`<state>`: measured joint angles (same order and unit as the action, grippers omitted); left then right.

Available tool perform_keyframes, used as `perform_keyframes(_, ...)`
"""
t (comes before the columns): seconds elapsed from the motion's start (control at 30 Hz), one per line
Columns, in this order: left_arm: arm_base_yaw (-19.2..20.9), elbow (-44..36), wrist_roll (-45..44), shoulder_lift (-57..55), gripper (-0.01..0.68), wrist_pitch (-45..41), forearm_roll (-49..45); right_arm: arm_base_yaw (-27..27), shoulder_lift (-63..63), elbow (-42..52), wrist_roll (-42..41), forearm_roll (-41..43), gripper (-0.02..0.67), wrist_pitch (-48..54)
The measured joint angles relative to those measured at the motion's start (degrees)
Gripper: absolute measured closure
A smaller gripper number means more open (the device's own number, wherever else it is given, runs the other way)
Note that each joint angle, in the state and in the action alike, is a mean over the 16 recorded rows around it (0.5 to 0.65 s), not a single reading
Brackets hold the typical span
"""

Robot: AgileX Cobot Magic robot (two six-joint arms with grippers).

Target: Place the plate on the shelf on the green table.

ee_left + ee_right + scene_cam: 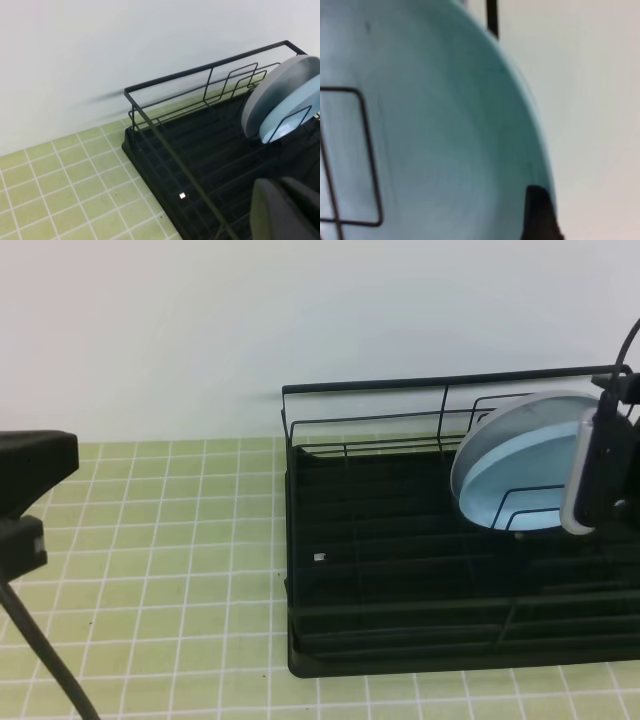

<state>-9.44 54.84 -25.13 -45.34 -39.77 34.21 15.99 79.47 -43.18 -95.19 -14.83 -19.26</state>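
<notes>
The plate [520,475], light sky-blue, stands on edge at the right end of the shelf [400,580], behind a wire divider loop and tilted back toward the rear rail.

Taking the high view from the left: the left gripper [25,490] hangs at the frame's edge over the green table [150,570], well apart from the shelf. Its jaws cannot be made out here, but it is closed and carries nothing. Next comes the open tile, then the shelf's black tray and railings, then the plate, and last the right gripper [600,475] at the plate's right rim. One dark fingertip [537,215] shows against the rim in the right wrist view; whether the jaws grip the rim or have let it go I cannot tell.

The risk, as I judge it, lies in the withdrawal. If the fingers drag on the rim as they pull away, the plate could roll along the tray or tip forward off its divider; a plate seated only loosely between the wires would slide flat.

The plate's concave face points forward and to the right, away from the shelf's open middle, and its back faces the rear left. Being round it has no real long axis; the disc's plane runs steeply upward, leaning back.
</notes>
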Motion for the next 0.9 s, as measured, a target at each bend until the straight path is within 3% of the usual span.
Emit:
perform_keyframes(0.27, 0.00, 0.00, 0.00, 0.00, 0.673, 0.18, 0.07, 0.04, 0.00, 0.00, 4.45, 0.75, 0.134, 0.02)
perform_keyframes(0.57, 0.00, 0.00, -0.02, 0.02, 0.673, 0.07, 0.46, -0.03, -0.09, -0.01, 8.19, -5.65, 0.014, 6.64)
perform_keyframes(0.9, 0.00, 0.00, -0.24, 0.03, 0.673, -0.13, 1.38, -0.08, -0.53, -1.28, 4.95, -17.23, 0.001, 9.54)
